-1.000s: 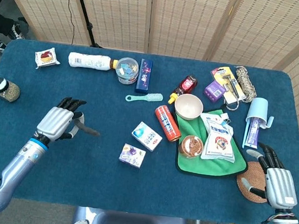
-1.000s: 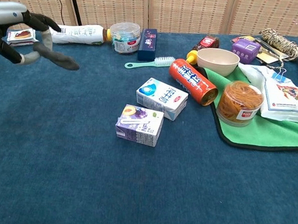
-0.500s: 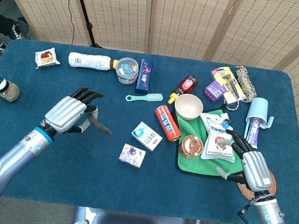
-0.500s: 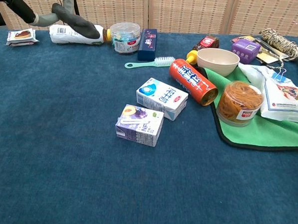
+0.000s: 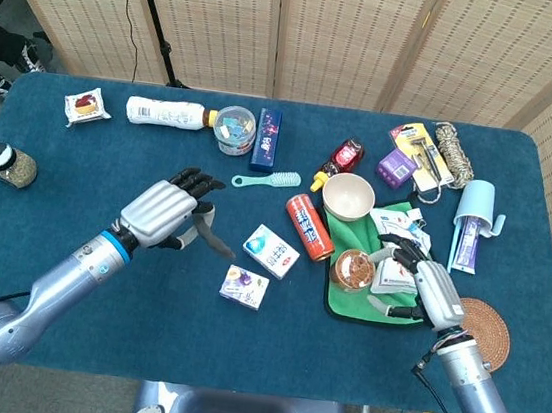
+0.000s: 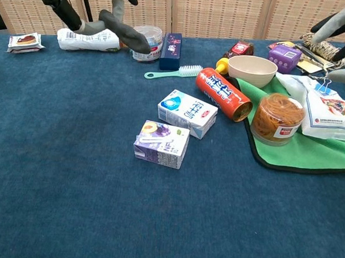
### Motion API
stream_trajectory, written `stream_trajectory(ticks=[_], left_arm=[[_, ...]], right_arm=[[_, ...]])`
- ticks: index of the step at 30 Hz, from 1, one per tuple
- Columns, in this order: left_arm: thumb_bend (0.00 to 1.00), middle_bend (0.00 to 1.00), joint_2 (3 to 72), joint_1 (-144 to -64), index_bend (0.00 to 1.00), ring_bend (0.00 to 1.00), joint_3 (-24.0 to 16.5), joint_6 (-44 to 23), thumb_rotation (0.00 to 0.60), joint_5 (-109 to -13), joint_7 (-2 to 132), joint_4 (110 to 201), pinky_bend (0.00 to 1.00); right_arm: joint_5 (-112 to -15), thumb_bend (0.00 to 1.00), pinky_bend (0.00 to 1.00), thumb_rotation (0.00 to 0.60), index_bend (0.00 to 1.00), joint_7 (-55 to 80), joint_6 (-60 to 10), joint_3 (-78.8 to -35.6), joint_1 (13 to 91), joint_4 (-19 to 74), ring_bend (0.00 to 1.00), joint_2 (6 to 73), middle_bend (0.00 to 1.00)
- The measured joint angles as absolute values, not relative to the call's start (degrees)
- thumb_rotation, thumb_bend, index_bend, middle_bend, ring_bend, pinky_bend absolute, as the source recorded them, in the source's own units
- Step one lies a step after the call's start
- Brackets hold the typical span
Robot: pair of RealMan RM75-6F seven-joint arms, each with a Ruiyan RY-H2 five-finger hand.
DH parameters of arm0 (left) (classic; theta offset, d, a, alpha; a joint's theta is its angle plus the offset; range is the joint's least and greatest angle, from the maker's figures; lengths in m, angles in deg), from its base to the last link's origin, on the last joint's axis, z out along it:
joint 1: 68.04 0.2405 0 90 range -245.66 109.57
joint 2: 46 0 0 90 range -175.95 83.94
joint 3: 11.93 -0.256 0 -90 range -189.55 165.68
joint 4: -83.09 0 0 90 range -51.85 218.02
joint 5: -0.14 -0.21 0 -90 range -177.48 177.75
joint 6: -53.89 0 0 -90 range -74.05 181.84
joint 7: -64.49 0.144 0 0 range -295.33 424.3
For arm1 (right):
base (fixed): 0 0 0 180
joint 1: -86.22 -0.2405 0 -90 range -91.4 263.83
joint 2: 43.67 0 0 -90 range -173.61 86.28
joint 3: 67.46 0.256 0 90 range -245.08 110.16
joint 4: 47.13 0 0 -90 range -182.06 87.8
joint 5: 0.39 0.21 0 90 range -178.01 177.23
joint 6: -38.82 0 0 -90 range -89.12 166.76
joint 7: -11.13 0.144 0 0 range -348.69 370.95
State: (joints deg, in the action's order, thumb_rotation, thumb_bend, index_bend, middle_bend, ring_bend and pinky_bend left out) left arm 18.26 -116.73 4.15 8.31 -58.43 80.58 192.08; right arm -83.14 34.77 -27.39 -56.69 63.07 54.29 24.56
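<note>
Meanwhile, both hands had been carried inward over the tabletop (image 5: 77, 182). The left hand (image 5: 164, 215), fingers spread and holding nothing, was seen hovering at nine o'clock of the blue-and-white carton (image 5: 272, 250), far nearer to it than a second earlier. The right hand (image 5: 418, 284), likewise open, had been brought from the woven coaster (image 5: 487, 331) up over the white pouch (image 5: 399, 267) on the green cloth (image 5: 350, 301). Nothing on the tabletop had been displaced; both reaches were judged unfinished.
</note>
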Motion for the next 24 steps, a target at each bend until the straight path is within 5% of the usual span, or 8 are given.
stream_trajectory(ticks=[24], left_arm=[[0.5,0.14,31.85,-131.99,0.62,0.07,4.69,-5.68,0.6,-35.09,99.13,192.47,0.05]], right_arm=[[-70.71,0.22,0.09,0.6,0.5,31.85,-26.66,-52.12,59.97,54.49,0.15,35.1,0.21]])
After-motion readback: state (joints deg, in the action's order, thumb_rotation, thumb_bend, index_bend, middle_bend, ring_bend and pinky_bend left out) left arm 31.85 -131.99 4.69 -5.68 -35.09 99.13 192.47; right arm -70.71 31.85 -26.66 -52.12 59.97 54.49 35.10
